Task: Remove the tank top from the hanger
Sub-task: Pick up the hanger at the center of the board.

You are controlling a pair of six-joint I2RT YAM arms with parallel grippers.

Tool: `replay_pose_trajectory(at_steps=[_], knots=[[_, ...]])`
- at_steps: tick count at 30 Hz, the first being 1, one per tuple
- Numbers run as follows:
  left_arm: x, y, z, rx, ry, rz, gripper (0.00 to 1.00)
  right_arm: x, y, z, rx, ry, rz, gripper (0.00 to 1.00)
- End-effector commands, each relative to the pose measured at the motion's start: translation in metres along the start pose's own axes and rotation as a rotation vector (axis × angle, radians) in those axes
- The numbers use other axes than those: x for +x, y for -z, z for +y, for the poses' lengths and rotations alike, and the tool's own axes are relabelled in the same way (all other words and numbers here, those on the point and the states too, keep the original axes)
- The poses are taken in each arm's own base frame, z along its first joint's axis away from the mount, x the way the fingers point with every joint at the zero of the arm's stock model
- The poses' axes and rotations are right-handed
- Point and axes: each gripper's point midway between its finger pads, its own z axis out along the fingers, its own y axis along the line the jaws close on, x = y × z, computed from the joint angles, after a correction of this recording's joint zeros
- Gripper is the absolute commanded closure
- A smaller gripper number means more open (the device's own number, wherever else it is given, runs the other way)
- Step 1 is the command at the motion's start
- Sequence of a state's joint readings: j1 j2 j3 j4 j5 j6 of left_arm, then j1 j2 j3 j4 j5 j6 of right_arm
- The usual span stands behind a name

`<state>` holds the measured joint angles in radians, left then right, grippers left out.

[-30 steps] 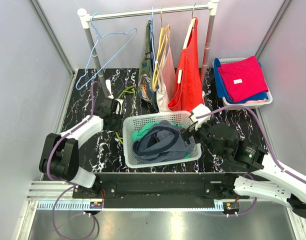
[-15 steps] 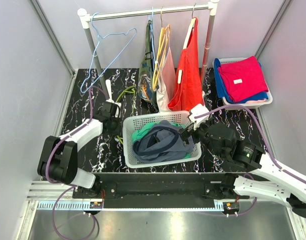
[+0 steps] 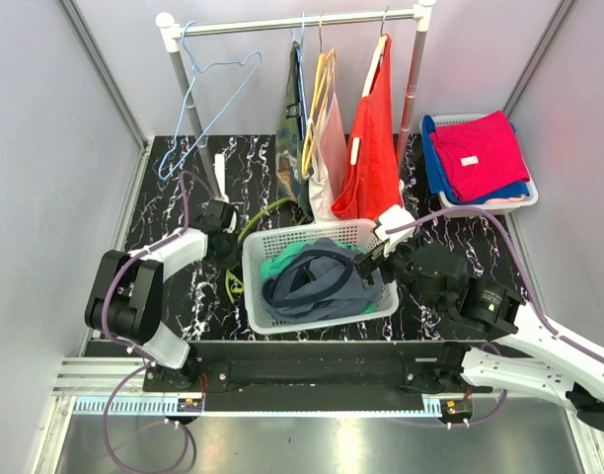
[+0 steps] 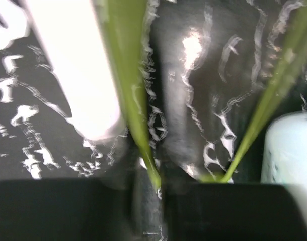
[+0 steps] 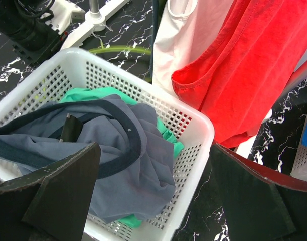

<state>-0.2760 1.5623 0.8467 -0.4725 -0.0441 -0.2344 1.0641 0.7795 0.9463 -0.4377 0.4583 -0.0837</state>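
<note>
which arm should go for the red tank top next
Right. The right fingers are open and empty, with the red tank top hanging just beyond them. The left fingers are beside the basket, closed on the green hanger.

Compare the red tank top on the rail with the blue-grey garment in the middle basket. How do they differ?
The red tank top hangs full length on a hanger from the rail; the blue-grey garment lies crumpled in the white basket. The red tank top is one plain colour; the blue-grey garment has darker navy trim. Both are soft clothing.
</note>
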Motion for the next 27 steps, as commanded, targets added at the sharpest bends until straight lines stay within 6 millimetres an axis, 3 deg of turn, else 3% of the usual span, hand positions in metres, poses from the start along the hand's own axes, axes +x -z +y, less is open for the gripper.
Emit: replay_pose_trajectory(at_steps=[1, 9, 18, 27], knots=[[-0.02, 0.006, -0.007, 0.03, -0.021, -0.066, 1.0, -0.023, 0.006, -0.004, 0.004, -0.054, -0.075, 0.0], [-0.051, 0.044, 0.003, -0.005, -0.003, -0.208, 1.0, -0.02, 0.005, -0.001, -0.01, -0.06, -0.07, 0.0], [-0.102, 0.126, 0.039, -0.169, -0.04, -0.44, 1.0, -0.024, 0.007, -0.001, -0.015, -0.064, -0.08, 0.0], [-0.104, 0.18, 0.093, -0.47, -0.152, -0.558, 1.0, -0.034, 0.016, -0.003, -0.026, -0.101, -0.118, 0.0]])
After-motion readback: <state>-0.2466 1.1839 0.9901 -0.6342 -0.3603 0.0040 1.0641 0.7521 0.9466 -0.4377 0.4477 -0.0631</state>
